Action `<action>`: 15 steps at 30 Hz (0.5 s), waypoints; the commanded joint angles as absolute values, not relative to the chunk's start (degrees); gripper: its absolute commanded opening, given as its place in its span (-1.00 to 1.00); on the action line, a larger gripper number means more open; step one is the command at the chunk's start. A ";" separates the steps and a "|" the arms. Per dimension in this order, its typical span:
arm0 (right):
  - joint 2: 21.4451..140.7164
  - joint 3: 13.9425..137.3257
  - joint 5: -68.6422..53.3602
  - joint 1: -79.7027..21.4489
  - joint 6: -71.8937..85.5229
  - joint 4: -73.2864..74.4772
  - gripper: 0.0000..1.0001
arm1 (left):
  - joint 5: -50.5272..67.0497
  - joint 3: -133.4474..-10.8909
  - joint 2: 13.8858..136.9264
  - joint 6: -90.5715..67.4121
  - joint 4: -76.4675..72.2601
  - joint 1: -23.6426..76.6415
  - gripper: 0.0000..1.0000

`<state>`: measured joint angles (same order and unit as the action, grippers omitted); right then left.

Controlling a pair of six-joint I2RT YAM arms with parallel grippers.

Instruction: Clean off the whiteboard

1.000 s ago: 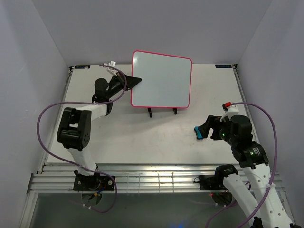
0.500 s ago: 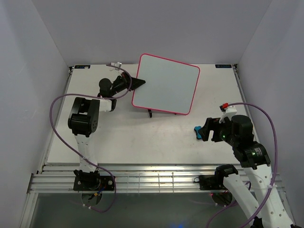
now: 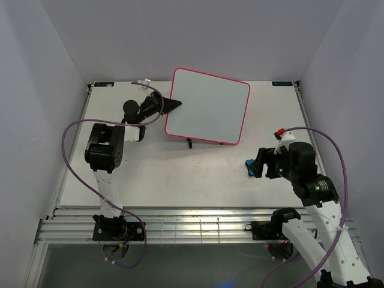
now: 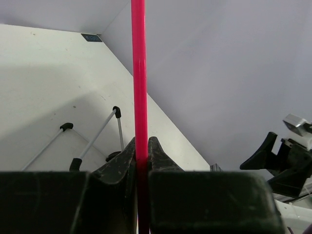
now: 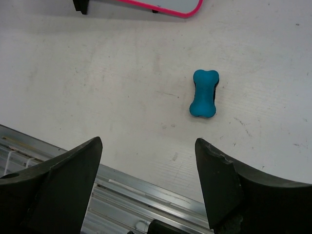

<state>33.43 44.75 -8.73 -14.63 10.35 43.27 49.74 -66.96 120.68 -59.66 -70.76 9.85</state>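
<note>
1. Top external view: we find the pink-framed, white rectangular whiteboard (image 3: 207, 108) askew at the far middle of the white table (image 3: 150, 174), with no writing visible.
2. The left gripper (image 4: 141, 146) is clamped on its left frame edge.
3. The right gripper (image 5: 148, 146) is spread wide and empty, near the small blue bone-shaped eraser (image 5: 204, 92).
4. We judge that eraser pickup is the step in hand. Next, the right gripper must descend and close on it.

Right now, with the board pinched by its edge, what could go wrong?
The left end effector clamps the whiteboard only by its thin pink rim at one side, so the tilted board may pivot or slip. Swinging it could knock the wire stand close by. The open right end effector could nudge the loose eraser instead of grasping it.
</note>
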 commanded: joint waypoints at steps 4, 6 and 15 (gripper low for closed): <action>46.37 45.09 -6.68 -14.50 11.87 43.86 0.57 | 42.90 -59.16 104.43 -64.25 -80.79 9.75 -1.00; 50.08 45.61 -5.02 -14.50 12.04 42.46 0.54 | 41.66 -56.00 99.68 -64.42 -72.83 9.76 -1.00; 63.71 47.47 -1.32 -14.85 11.69 37.55 0.47 | 37.26 -48.26 74.75 -55.20 -26.95 9.41 -1.00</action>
<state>62.67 46.72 -2.79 -14.63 11.53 42.35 40.77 -48.53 83.00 -57.10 -41.85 9.85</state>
